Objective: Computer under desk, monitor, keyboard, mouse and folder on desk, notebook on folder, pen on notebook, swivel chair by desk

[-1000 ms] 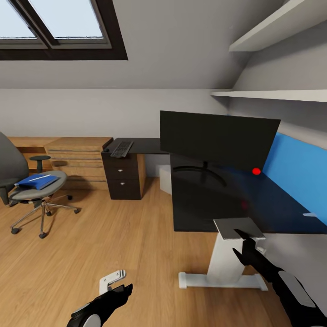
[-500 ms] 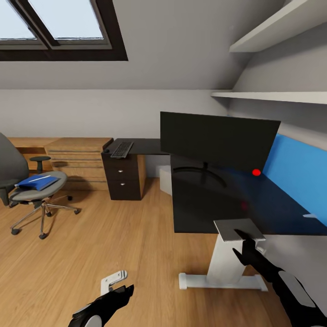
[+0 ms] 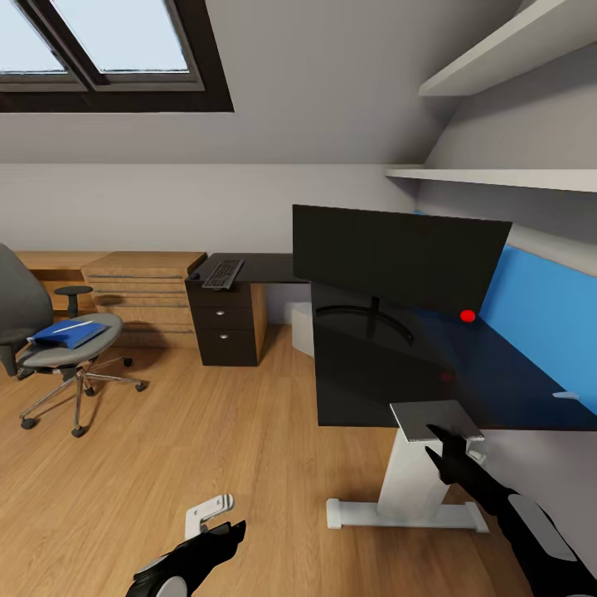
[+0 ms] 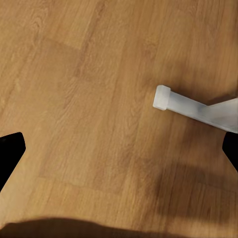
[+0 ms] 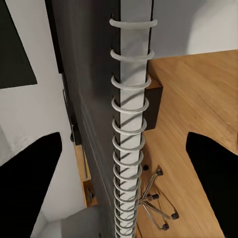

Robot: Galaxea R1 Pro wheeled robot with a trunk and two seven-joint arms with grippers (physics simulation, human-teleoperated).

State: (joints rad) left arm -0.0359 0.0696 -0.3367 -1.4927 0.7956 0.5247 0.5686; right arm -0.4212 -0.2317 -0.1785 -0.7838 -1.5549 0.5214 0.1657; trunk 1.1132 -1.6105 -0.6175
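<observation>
Right end effector point(image 3: 452, 438) clamped on spiral-bound notebook point(image 3: 435, 418) above desk point(image 3: 365, 390).

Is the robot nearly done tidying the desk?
Not nearly. Done: the monitor stands on the desk. In hand: the right hand grips the notebook at the desk's near edge. Left: the folder, pen on top, lies on the swivel chair, away from the desk; the keyboard sits far from the monitor.

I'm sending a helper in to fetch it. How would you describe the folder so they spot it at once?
Left of the black desk stands a grey swivel chair. The folder lies flat on its seat: bright blue, with a thin white pen on top.
</observation>
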